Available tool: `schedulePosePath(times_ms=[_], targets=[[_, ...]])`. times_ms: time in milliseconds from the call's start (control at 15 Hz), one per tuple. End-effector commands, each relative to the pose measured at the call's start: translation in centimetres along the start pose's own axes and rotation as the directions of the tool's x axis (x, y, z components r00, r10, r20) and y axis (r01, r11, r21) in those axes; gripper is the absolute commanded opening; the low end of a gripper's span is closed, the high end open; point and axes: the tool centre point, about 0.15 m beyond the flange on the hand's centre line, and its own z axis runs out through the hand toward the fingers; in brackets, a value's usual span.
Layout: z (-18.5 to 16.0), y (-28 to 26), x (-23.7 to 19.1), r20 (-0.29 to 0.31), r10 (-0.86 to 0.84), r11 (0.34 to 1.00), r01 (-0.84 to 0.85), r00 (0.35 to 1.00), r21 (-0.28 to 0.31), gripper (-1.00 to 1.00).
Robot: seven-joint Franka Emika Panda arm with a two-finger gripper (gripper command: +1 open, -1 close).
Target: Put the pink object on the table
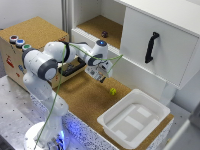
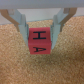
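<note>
Just above the cork table (image 2: pixel 15 65), the gripper (image 2: pixel 42 31) pinches the pink block (image 2: pixel 40 41) (lettered "H A") between narrowly set fingers; letting go this high could send it tumbling away.

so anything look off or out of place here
Nothing looks damaged or spilled. The pink object sits squarely between the fingers over the table. A yellow-green ball lies loose on the cork near the white bin, and a small dark object sits on the cabinet shelf.
</note>
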Motion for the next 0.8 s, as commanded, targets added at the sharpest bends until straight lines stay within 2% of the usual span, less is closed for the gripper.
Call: schedulePosePath(times_ms=[0,400,467,733], targets=[[3.6,1.3,2.5,0.074,-0.027,1.0,0.027,0.997,0.008,-1.0],[4.2,2.6,2.3,0.115,0.008,1.0,-0.008,0.993,0.001,-1.0],[3.9,2.5,2.2,0.11,0.021,1.0,-0.02,0.994,-0.008,1.0],[1.6,0.8,1.6,0.088,0.02,0.999,-0.018,0.996,-0.027,1.0]])
